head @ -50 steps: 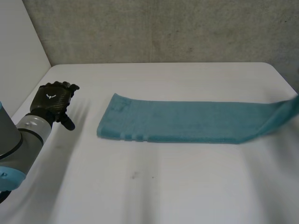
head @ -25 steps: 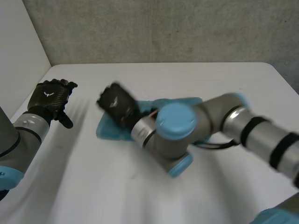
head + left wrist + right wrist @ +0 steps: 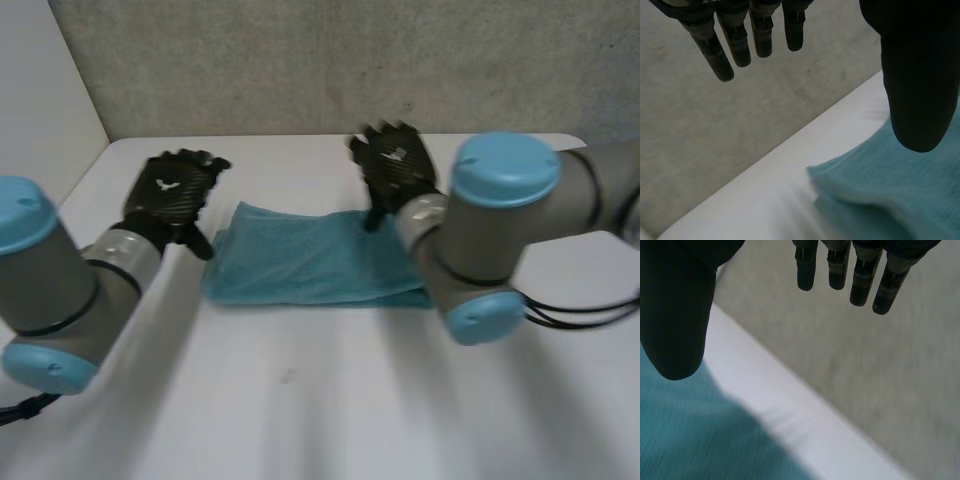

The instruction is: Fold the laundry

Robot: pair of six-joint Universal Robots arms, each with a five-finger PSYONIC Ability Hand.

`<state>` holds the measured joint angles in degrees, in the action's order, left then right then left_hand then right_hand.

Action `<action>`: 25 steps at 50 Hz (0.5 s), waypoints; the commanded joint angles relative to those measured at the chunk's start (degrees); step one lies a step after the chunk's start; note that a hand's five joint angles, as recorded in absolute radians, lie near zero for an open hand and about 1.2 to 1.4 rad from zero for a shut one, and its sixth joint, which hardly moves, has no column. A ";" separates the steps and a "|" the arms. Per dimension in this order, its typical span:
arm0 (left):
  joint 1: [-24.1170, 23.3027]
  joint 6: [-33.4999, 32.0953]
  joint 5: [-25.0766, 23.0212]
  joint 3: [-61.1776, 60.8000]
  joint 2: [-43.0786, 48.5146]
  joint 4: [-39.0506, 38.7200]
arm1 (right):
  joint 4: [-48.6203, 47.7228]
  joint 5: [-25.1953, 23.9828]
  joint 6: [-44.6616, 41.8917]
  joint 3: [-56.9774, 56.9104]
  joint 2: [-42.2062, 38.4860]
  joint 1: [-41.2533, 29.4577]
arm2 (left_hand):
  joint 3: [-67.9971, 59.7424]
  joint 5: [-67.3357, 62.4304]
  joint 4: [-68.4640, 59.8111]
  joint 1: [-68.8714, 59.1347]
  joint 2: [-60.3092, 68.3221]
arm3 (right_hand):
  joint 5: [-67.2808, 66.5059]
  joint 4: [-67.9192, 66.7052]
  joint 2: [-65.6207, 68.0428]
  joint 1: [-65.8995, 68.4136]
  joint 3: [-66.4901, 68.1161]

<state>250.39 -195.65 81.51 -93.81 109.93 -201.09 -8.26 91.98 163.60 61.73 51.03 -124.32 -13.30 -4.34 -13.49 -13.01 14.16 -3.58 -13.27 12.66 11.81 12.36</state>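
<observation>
A teal towel (image 3: 305, 268) lies folded in half on the white table (image 3: 320, 400), its layers stacked and its edges roughly even. My left hand (image 3: 172, 198) hovers at the towel's left end, fingers (image 3: 735, 42) straight and spread, holding nothing. The towel's corner (image 3: 880, 185) lies under its thumb (image 3: 917, 75). My right hand (image 3: 393, 170) is above the towel's far right part, open, with straight fingers (image 3: 855, 275) and thumb (image 3: 675, 315) apart. Teal cloth (image 3: 695, 440) lies below that thumb, untouched as far as I can see.
A grey wall (image 3: 330, 60) runs behind the table's far edge. A white side panel (image 3: 40, 130) stands at the left. The right arm's big elbow joint (image 3: 490, 240) hangs to the right of the towel.
The right hand carried the towel's right end across to the left, folding it in half, then let go and opened. The left hand moved in toward the towel's left end.
</observation>
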 commanded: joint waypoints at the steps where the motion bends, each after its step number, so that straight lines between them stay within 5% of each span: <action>1: -4.47 1.14 0.49 9.25 10.04 2.10 | 9.67 -3.03 9.54 7.17 0.39 9.79 | -3.14 -2.10 -2.95 -3.43 2.28 | -0.20 -0.51 1.12 1.97 1.42; 18: -4.47 5.26 2.33 14.09 12.68 7.81 | 6.95 -7.78 11.65 11.31 -4.45 14.19 | -2.97 -1.94 -2.78 -3.26 2.11 | -24.43 -24.74 25.35 26.20 25.65; 21: -4.47 6.76 2.95 14.09 11.81 8.95 | 6.07 -7.78 12.00 12.01 -5.15 14.46 | -2.97 -1.94 -2.78 -3.26 2.11 | -42.09 -42.40 43.01 43.86 43.31; 23: -4.47 6.94 3.04 14.01 11.10 9.40 | 3.45 -7.61 13.93 14.02 -5.06 15.16 | -2.97 -1.94 -2.78 -3.26 2.11 | -66.31 -66.62 67.23 68.08 67.53; 25: -4.47 7.03 3.04 13.92 10.92 9.49 | 0.82 -7.52 16.11 16.64 -3.49 16.38 | -2.97 -1.94 -2.78 -3.26 2.11 | -66.42 -66.73 67.34 68.19 67.64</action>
<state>245.92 -189.79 84.16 -79.62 122.14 -192.61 -2.37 84.12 175.74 73.75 46.27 -109.84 -13.30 -4.34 -13.49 -13.01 14.23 -44.31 -57.63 56.06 41.98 57.58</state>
